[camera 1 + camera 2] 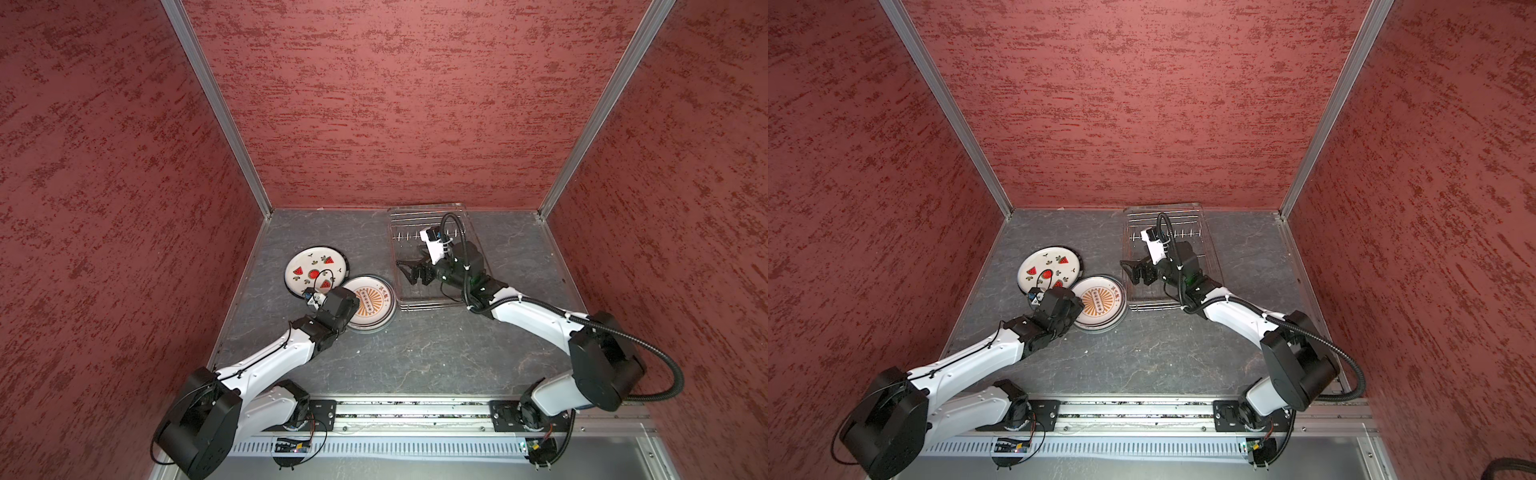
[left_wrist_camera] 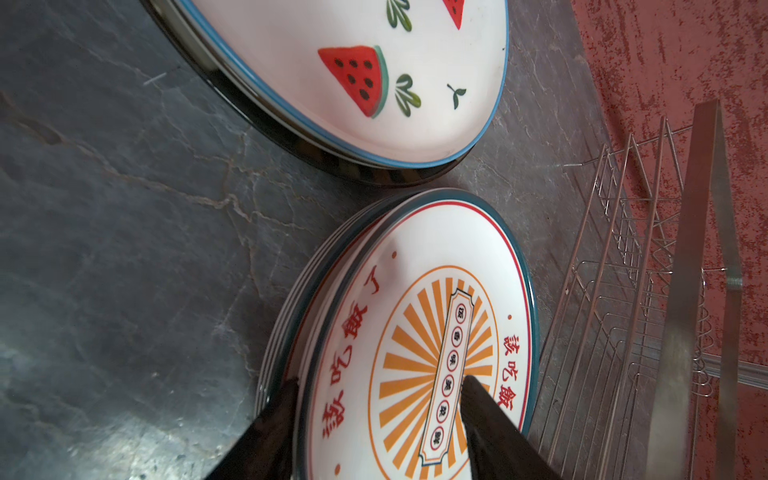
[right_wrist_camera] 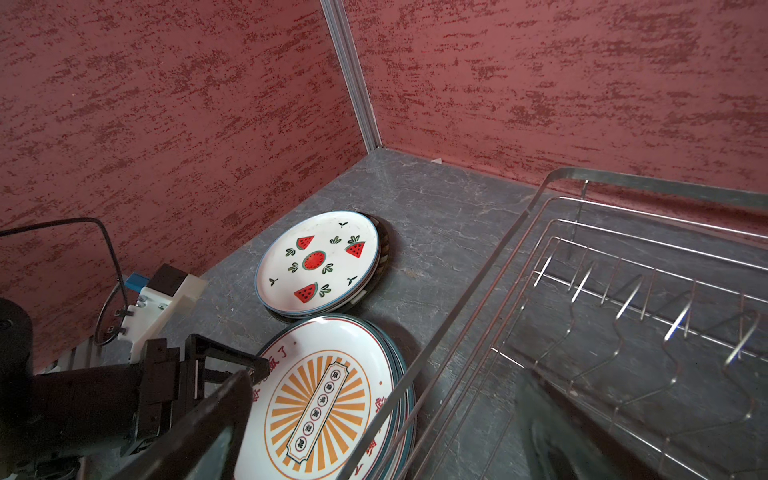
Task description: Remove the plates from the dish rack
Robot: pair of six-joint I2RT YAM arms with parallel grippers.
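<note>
A: The left gripper (image 2: 380, 380)?
B: Half open, straddling the rim of the sunburst plate (image 2: 436, 332), clamping nothing.
A: And the right gripper (image 1: 406, 272)?
B: Spread wide above the dish rack (image 1: 428, 212), holding nothing.
A: The plates (image 1: 1100, 301)?
B: Two stacks side by side on the table (image 1: 415, 353), left of the rack; a watermelon plate (image 1: 309, 266) tops the farther one.

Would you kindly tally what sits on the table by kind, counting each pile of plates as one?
Plate piles: 2, the watermelon pile and the sunburst pile
Dish rack: 1, with no plates in it
Total: 3
</note>
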